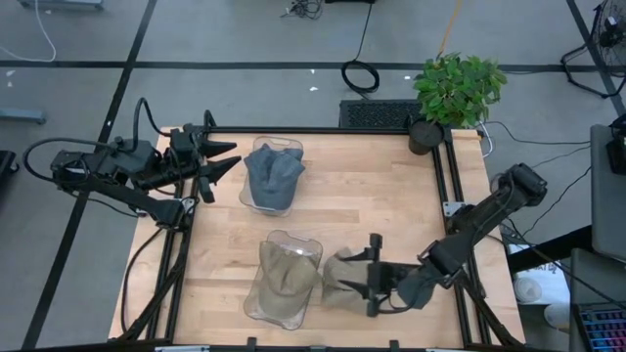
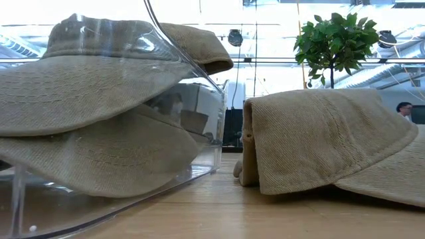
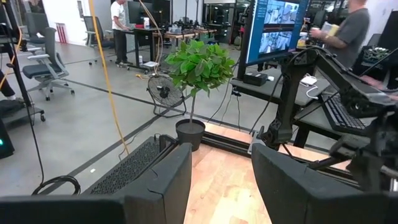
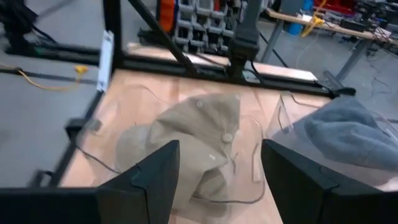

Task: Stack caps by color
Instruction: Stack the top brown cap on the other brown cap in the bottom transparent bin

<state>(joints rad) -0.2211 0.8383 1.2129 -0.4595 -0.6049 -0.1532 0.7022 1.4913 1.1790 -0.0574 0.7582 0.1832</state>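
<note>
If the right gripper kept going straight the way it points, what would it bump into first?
Probably the bin of tan caps right ahead of the open right gripper, with the loose tan cap lying on the table below.

Blue-grey caps (image 1: 273, 174): crumpled heap in the clear bin at bench far side, toward the plant. Tan caps (image 1: 284, 277): stacked brims-out in the 2nd clear bin, near edge of bench. One more tan cap (image 1: 344, 277) lies folded on bare wood just beside that bin, on plant's side.
</note>
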